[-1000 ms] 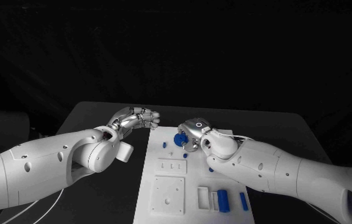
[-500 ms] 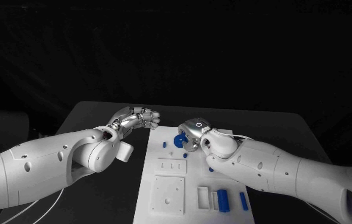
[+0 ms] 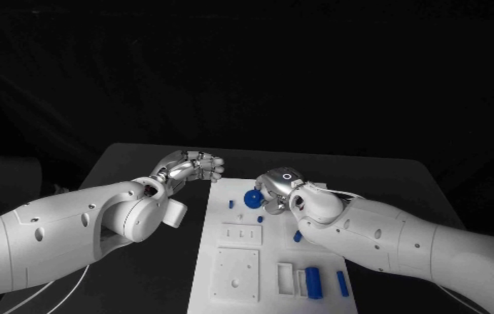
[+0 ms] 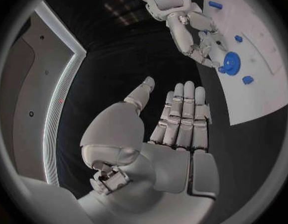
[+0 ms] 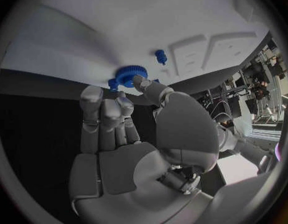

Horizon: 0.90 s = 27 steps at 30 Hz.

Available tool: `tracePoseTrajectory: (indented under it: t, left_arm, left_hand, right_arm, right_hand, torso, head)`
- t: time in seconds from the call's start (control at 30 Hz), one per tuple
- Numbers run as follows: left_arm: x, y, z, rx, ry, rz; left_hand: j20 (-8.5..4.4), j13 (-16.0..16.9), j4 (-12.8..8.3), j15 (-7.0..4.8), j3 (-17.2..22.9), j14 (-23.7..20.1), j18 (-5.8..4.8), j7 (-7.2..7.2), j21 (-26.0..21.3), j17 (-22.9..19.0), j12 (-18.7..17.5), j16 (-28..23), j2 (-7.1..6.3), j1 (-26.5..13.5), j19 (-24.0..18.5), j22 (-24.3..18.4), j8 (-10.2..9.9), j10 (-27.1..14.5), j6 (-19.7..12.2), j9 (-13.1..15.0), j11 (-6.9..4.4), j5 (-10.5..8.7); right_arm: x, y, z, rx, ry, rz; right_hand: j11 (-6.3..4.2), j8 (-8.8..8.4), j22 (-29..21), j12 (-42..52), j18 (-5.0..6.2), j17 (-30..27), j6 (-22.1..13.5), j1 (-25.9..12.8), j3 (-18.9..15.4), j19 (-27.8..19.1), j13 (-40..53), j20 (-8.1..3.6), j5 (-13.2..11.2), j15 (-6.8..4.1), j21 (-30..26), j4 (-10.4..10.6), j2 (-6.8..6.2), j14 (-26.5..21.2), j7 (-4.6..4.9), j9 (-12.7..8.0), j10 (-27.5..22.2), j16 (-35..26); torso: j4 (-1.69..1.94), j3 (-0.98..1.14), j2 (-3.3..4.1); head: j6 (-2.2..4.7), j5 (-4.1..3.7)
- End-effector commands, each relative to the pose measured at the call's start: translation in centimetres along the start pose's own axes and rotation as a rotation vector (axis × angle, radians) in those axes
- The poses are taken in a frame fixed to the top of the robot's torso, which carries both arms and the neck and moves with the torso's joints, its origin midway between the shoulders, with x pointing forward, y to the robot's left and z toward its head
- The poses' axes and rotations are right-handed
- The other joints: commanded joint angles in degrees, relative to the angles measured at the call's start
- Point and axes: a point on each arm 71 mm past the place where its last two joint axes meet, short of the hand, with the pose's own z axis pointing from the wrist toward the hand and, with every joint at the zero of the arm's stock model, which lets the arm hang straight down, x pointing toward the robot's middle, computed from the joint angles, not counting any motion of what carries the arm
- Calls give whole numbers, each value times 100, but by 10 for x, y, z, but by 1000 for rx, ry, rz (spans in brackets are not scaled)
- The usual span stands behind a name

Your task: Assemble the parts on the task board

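Gear (image 3: pixel 252 198) work is the step in hand. The blue gear lies on the far end of the task board (image 3: pixel 235 271), and the right hand (image 3: pixel 278 188) is at it, thumb touching its rim; I cannot tell if it really grips it. To do this well, I think the hand should press straight down and turn the gear a little until it seats. The left hand (image 3: pixel 191 167) hangs just beside the board's far left corner, fingers straight and holding nothing.

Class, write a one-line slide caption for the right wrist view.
Right robot hand touches a round blue toothed gear on the white task board.
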Motion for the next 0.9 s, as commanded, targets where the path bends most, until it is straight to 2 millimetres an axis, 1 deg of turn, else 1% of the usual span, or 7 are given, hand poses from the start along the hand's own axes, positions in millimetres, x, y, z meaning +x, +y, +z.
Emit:
tracePoseTrajectory:
  t: [0.03,0.2,0.37,0.63,0.8,0.87,0.9]
  left_arm:
    - [0,-2,0,15,9,-2]
    - [-4,-2,0,18,1,1]
    - [-6,-1,1,20,0,2]
    - [-8,0,2,21,-4,3]
    - [-9,0,2,20,0,0]
    - [-9,0,2,18,2,0]
    - [-9,0,2,18,2,0]
  left_hand:
    - [10,-7,26,9,23,24,112,36,24,8,-25,-25,11,-52,-35,-3,-26,44,24,-10,-9,15]
    - [8,-7,19,9,24,24,113,35,24,10,-27,-28,5,-49,-36,-3,-27,45,24,-10,-10,16]
    - [8,-7,17,8,25,24,114,34,24,11,-28,-28,3,-47,-36,-3,-27,46,24,-11,-11,16]
    - [8,-6,15,8,26,25,114,34,24,12,-29,-30,4,-45,-37,-3,-28,47,24,-11,-11,16]
    - [8,-6,15,8,27,25,115,34,24,13,-29,-30,7,-45,-37,-3,-28,48,24,-11,-11,16]
    - [8,-6,16,8,26,25,114,34,24,14,-30,-31,6,-46,-37,-3,-28,48,24,-11,-11,16]
    - [8,-7,16,8,25,24,114,34,24,14,-31,-32,5,-48,-38,-4,-28,47,24,-11,-11,15]
  right_arm:
    - [-15,-6,-5,-25,-86,133]
    - [-34,-33,-16,-62,-112,277]
    - [-41,-69,-24,-67,-118,381]
    - [-34,-129,-41,42,-69,472]
    - [-29,-146,-46,69,-41,473]
    - [-25,-151,-49,84,-31,479]
    - [-24,-155,-50,93,-27,478]
  right_hand:
    - [64,-6,80,26,351,6,64,-13,-37,-5,-9,-29,9,51,-4,7,-42,0,84,1,-15,-40]
    - [74,1,79,26,351,7,71,-39,-85,-21,-13,-27,29,61,-13,10,-43,-7,93,3,-33,-56]
    - [86,12,96,38,351,19,48,-60,-370,-83,-18,-28,352,70,-23,-147,115,-19,106,10,-102,-93]
    - [90,38,111,78,351,80,19,-232,-1057,-191,-27,-52,1005,72,-3,-515,368,-63,112,31,-206,-123]
    - [103,31,113,90,351,104,-7,-280,-1258,-229,-33,-53,1169,83,8,-628,417,-84,124,29,-241,-132]
    - [106,28,112,92,351,111,-17,-288,-1308,-243,-35,-53,1202,86,8,-658,432,-94,128,28,-254,-137]
    - [106,27,112,92,351,114,-20,-284,-1321,-249,-36,-54,1211,87,8,-671,440,-98,128,27,-260,-139]
  torso:
    - [-17,11,-3]
    - [-39,19,-9]
    - [-74,48,-27]
    - [-132,126,-52]
    - [-140,147,-46]
    - [-144,138,-43]
    - [-153,149,-41]
  head:
    - [14,3]
    - [59,-11]
    - [80,26]
    - [91,54]
    - [116,40]
    - [136,44]
    - [140,54]
